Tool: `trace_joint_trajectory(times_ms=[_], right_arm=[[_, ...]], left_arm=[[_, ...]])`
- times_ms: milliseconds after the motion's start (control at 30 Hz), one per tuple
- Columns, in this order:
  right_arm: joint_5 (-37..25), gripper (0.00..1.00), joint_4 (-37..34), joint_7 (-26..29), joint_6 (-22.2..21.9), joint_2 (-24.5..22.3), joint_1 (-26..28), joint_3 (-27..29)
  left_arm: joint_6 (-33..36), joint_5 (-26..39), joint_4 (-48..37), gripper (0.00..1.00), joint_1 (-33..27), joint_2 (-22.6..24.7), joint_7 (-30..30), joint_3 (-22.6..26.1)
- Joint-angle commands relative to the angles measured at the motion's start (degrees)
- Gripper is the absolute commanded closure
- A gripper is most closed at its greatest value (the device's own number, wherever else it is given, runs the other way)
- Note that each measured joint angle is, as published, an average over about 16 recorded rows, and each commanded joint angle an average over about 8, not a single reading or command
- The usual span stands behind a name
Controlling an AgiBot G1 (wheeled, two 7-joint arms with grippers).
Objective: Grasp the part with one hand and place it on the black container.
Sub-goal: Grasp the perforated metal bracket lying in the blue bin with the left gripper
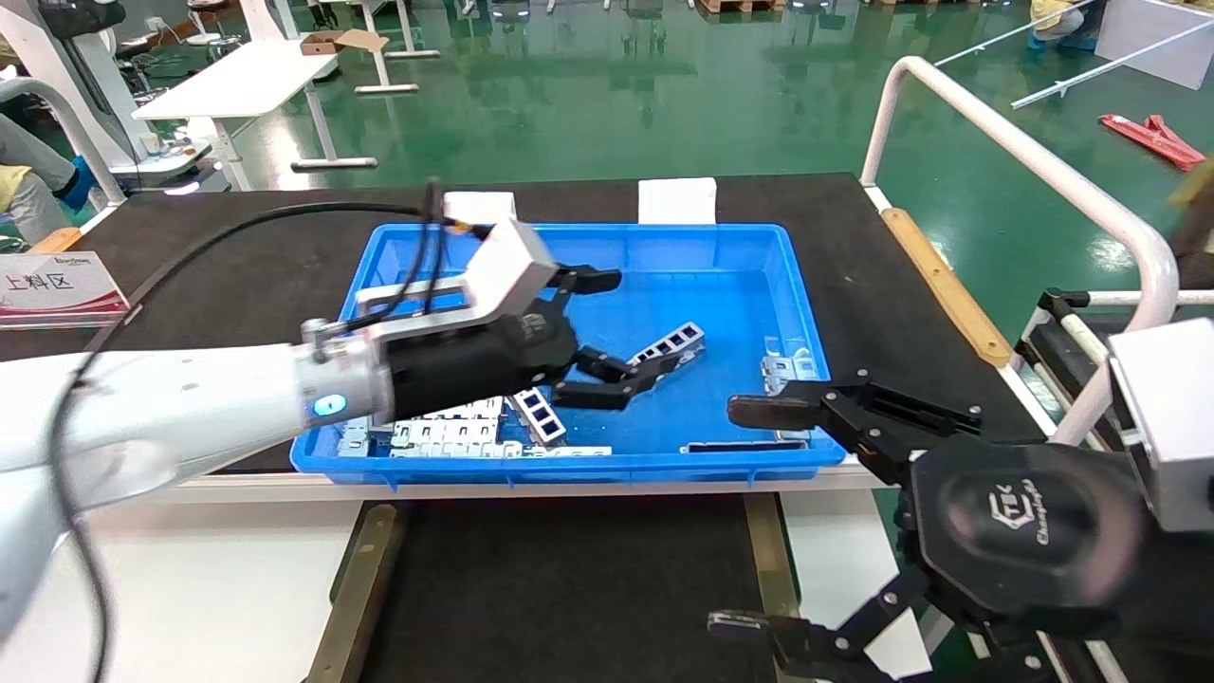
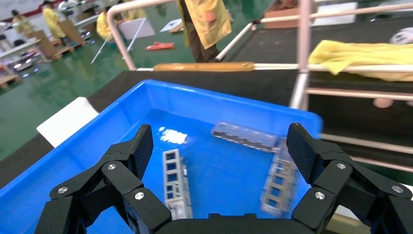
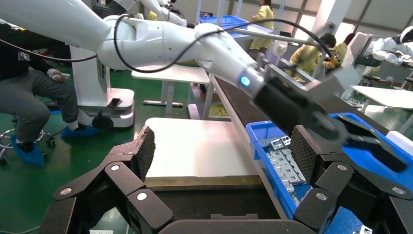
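Several parts lie in the blue bin (image 1: 664, 242). One part (image 1: 669, 345) lies just beyond my left gripper (image 1: 616, 332), which is open and empty, high over the bin's middle. In the left wrist view the left gripper (image 2: 221, 146) stands wide open above three parts: one (image 2: 175, 183) near one finger, one (image 2: 277, 183) near the other, one (image 2: 243, 136) farther off. The black container (image 1: 569, 588) lies in front of the bin, edged by brass strips (image 1: 356, 588). My right gripper (image 1: 749, 517) is open and empty, hovering over the container's right edge; it also shows in the right wrist view (image 3: 221, 151).
A pile of parts (image 1: 446, 434) fills the bin's near left corner, with more at its right side (image 1: 782, 370). A white rail (image 1: 1024, 156) runs along the table's right. A sign (image 1: 52, 285) stands at the left. White tabletop (image 3: 195, 146) flanks the container (image 3: 214, 204).
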State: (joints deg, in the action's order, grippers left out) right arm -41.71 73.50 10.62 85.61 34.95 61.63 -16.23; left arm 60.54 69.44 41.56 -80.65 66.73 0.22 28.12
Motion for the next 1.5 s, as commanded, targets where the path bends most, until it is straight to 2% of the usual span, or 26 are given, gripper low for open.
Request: trace_joint_trajectory(times_ms=[33, 233, 400, 767, 800, 833, 867, 1033, 1067, 1100, 1133, 1500], right_arm=[[0.01, 0.0, 0.0, 0.0, 0.0, 0.0, 0.0, -0.01], [0.02, 0.0, 0.0, -0.02, -0.01, -0.01, 0.01, -0.03], [0.04, 0.0, 0.0, -0.03, -0.02, -0.02, 0.01, -0.05], [0.07, 0.0, 0.0, -0.05, -0.04, -0.04, 0.02, -0.1], [0.07, 0.05, 0.0, -0.05, -0.04, -0.04, 0.02, -0.1], [0.07, 0.17, 0.0, -0.05, -0.05, -0.04, 0.02, -0.11], [0.08, 0.3, 0.0, -0.05, -0.05, -0.05, 0.02, -0.11], [0.09, 0.92, 0.0, -0.06, -0.06, -0.05, 0.03, -0.13], [0.09, 1.0, 0.0, -0.07, -0.06, -0.06, 0.03, -0.13], [0.09, 1.0, 0.0, -0.07, -0.06, -0.06, 0.03, -0.14], [0.1, 1.0, 0.0, -0.07, -0.06, -0.06, 0.03, -0.14], [0.13, 1.0, 0.0, -0.09, -0.08, -0.08, 0.04, -0.18]], left_arm=[[-1.66, 1.07, -3.73, 0.0, -1.31, 2.53, 1.2, 0.51], [-4.58, 2.31, -14.17, 0.0, -4.23, 8.1, 5.63, 1.19], [-7.53, 2.69, -20.55, 0.0, -5.63, 10.82, 8.85, 2.36], [-14.97, -0.91, -23.08, 0.0, -5.2, 11.85, 8.46, 8.77], [-15.5, -1.33, -22.91, 0.0, -5.1, 11.86, 8.14, 9.49], [-16.03, -1.77, -22.71, 0.01, -5.0, 11.87, 7.79, 10.24], [-16.53, -2.21, -22.49, 0.08, -4.91, 11.87, 7.45, 11.01], [-19.01, -4.37, -21.4, 0.7, -4.61, 11.86, 5.78, 14.7], [-19.5, -4.81, -21.21, 0.83, -4.57, 11.86, 5.45, 15.43], [-19.98, -5.24, -21.03, 0.95, -4.54, 11.85, 5.14, 16.13], [-20.46, -5.67, -20.86, 1.0, -4.51, 11.84, 4.84, 16.85], [-25.52, -9.79, -19.64, 1.0, -3.99, 11.76, 2.57, 24.06]])
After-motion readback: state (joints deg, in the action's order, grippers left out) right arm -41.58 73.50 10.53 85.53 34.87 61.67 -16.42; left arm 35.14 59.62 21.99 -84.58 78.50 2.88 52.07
